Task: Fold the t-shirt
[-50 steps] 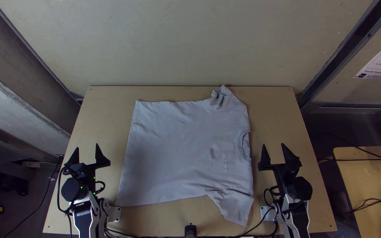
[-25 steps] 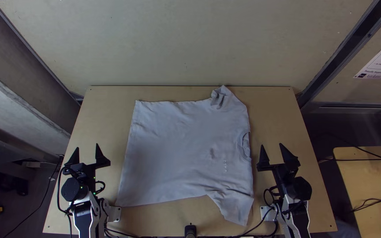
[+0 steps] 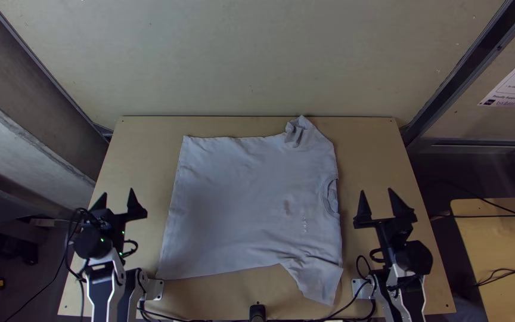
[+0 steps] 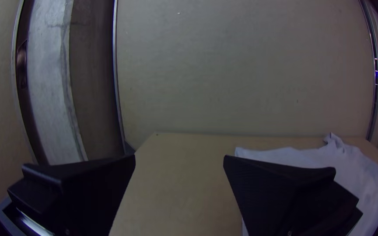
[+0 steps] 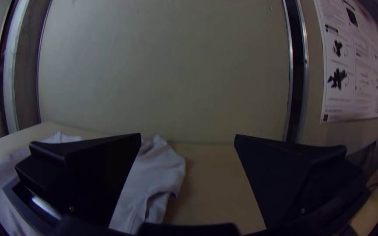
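Apparently crumpled far sleeve [image 3: 303, 133], opening unclear.

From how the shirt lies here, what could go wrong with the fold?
The light grey cloth t-shirt has its far sleeve bunched at the far edge of the wooden table; folding there could trap a lump. The rest lies mostly flat, so the open black left gripper or right gripper might slip when pinching it.

Top view: subdued, fairly even light covers the wall [image 3: 251, 53] and table [image 3: 144, 149]; the floor [image 3: 448, 167] lies in deep shadow. Wrist views: corners darken and straight edges bow; a glint marks the metal post [image 4: 376, 87], and soft shadow borders the shirt [image 5: 158, 170].
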You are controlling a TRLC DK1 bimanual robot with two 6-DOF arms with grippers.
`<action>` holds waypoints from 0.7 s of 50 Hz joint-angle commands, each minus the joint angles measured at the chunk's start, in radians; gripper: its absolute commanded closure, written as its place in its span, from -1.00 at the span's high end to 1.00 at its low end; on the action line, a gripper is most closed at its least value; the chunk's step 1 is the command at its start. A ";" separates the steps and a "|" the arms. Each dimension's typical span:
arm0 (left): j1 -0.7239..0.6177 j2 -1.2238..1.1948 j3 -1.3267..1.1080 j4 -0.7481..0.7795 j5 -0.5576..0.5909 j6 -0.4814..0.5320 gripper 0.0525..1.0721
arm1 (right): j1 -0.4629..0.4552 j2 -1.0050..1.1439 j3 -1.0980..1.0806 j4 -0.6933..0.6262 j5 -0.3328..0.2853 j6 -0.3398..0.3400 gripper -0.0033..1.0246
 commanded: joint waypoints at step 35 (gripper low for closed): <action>-0.151 0.716 0.899 -0.067 -0.045 -0.051 0.90 | -0.042 0.960 0.962 -0.050 -0.003 -0.036 0.91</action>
